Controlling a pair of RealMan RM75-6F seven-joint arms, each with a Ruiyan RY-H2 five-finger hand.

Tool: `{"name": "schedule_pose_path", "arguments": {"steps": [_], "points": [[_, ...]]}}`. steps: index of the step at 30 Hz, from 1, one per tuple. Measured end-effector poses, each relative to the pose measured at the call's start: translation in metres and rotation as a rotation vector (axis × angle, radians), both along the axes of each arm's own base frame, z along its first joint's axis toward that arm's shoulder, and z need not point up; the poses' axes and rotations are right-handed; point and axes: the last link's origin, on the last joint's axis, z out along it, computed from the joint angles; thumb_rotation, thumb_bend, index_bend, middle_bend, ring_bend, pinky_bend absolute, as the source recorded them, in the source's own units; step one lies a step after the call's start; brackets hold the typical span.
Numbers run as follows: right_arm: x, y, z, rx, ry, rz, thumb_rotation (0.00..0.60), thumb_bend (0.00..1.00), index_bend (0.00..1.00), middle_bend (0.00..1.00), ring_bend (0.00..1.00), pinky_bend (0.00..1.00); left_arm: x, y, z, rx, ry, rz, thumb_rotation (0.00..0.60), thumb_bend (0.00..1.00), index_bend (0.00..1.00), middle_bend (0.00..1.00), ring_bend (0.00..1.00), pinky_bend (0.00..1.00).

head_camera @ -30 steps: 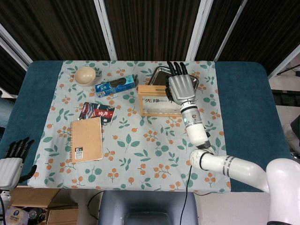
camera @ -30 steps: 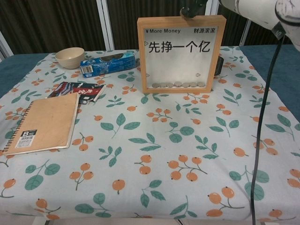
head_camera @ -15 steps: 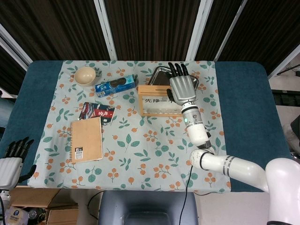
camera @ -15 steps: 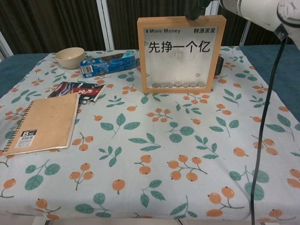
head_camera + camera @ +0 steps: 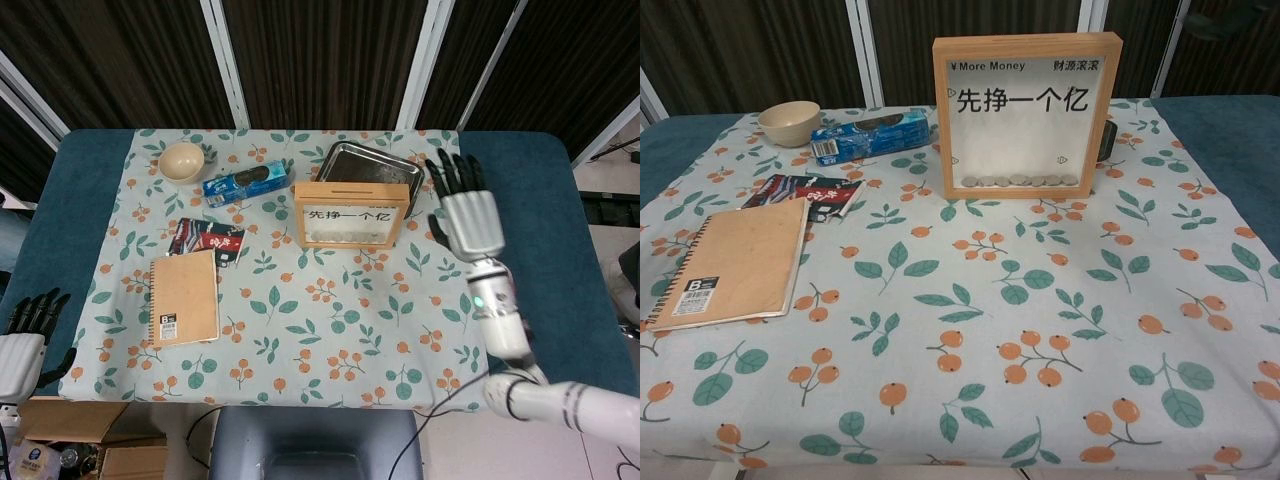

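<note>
A wooden coin-box frame (image 5: 350,214) (image 5: 1025,115) with Chinese lettering stands upright at the back middle of the cloth, a row of coins along its bottom. My right hand (image 5: 465,215) hovers to the right of the frame, over the cloth's right edge, fingers spread and holding nothing. It does not show in the chest view. My left hand (image 5: 25,345) hangs off the table's left front corner, fingers apart and empty, far from everything.
A metal tray (image 5: 365,163) lies behind the frame. A beige bowl (image 5: 182,160) (image 5: 790,122), a blue snack pack (image 5: 245,184) (image 5: 870,136), a dark snack packet (image 5: 207,239) (image 5: 810,192) and a spiral notebook (image 5: 184,297) (image 5: 735,262) sit at the left.
My right hand has left the top of the frame and swung right, to beside the cloth's right edge. It has gone out of the chest view. The left hand has stayed put.
</note>
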Motion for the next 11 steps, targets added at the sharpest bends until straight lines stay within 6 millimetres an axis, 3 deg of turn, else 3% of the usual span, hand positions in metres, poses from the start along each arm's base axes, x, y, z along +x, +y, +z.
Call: {"name": "schedule_pose_path", "arguments": {"steps": [4,7,11], "points": [[-0.079,0.068,0.015,-0.003,-0.026,-0.112,0.600,0.43,0.00,0.00,0.00,0.00,0.005,0.002,0.002,0.016,0.003,-0.021,0.600,0.37,0.00,0.00,0.00,0.00],[-0.123,0.117,0.023,-0.016,-0.065,-0.189,0.600,0.43,0.00,0.00,0.00,0.00,0.008,0.002,0.002,0.021,0.007,-0.033,0.600,0.37,0.00,0.00,0.00,0.00],[-0.159,0.161,0.033,-0.056,-0.082,-0.249,0.600,0.43,0.00,0.00,0.00,0.00,0.010,0.002,0.001,0.017,0.017,-0.042,0.600,0.37,0.00,0.00,0.00,0.00]]}}
